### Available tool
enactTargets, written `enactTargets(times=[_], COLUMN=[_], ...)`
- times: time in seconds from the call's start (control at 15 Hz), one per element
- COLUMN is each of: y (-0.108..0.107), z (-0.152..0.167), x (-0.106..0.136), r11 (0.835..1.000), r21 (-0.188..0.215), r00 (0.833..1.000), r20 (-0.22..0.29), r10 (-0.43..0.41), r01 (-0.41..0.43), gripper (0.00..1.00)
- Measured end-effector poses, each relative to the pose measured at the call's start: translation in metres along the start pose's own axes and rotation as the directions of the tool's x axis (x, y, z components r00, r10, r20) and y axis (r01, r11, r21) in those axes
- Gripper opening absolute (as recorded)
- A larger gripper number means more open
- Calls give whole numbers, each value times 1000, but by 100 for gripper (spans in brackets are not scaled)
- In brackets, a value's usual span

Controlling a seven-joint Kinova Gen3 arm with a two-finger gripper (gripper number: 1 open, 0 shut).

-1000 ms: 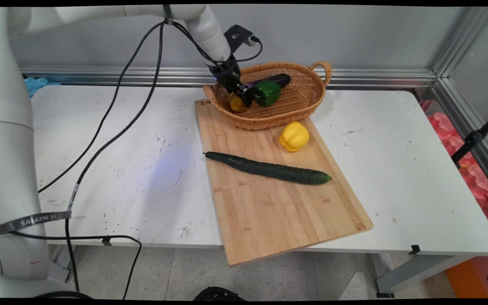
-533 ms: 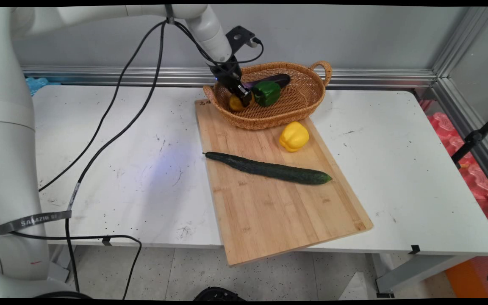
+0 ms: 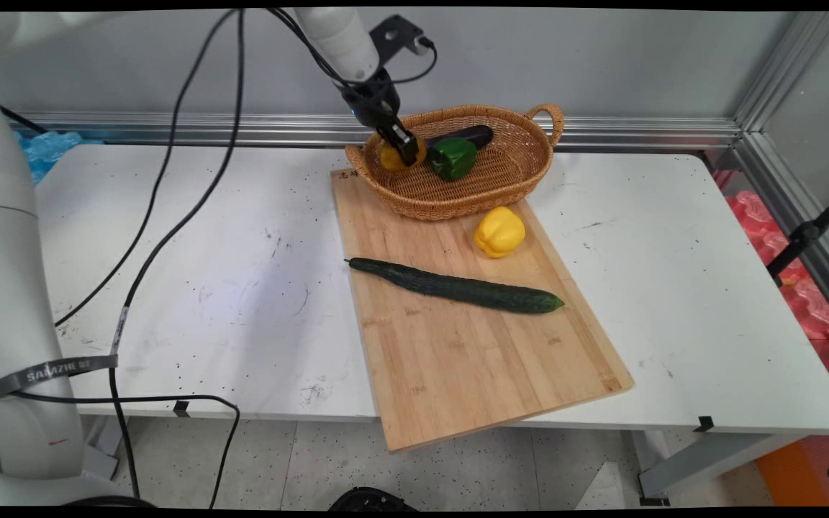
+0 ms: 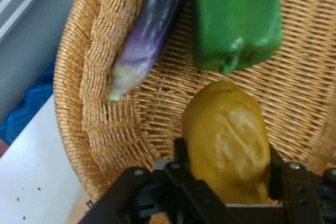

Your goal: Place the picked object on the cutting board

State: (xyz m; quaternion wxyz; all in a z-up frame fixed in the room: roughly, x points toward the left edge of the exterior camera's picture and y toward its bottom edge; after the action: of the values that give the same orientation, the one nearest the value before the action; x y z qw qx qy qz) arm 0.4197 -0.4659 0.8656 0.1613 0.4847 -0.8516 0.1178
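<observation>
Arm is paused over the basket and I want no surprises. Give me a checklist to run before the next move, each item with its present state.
1. Gripper shut on the yellow-brown fruit: ok, a finger on either side.
2. Fruit lifted off the basket floor: ok.
3. Green pepper apart from the fruit: ok, a gap shows.
4. Eggplant apart from the gripper: ok, it lies along the basket wall.
5. Grip firm enough not to slip: cannot tell.
6. Cutting board has bare space: ok, below the cucumber.

Main view looks down across the tabletop (image 3: 170,216) toward the wall; hand view peers close into the basket (image 4: 100,77), shared by both.
</observation>
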Motion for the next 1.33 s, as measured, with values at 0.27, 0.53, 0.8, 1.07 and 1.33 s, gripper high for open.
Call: enactTargets(times=[0.27,0.53,0.8,1.07,1.33], y=[8,21,40,64,91], z=[-32,-63,-91,-110,-117], x=[-3,-9,-20,-33,-42], r11=[999,987,950,888,812], r21=[-10,-38,-93,-159,-216], r00=[999,988,954,902,840], r20=[-15,-34,-64,-104,-150], r10=[47,154,293,420,522], r01=[-47,-155,-298,-432,-543], gripper=[0,0,0,0,0])
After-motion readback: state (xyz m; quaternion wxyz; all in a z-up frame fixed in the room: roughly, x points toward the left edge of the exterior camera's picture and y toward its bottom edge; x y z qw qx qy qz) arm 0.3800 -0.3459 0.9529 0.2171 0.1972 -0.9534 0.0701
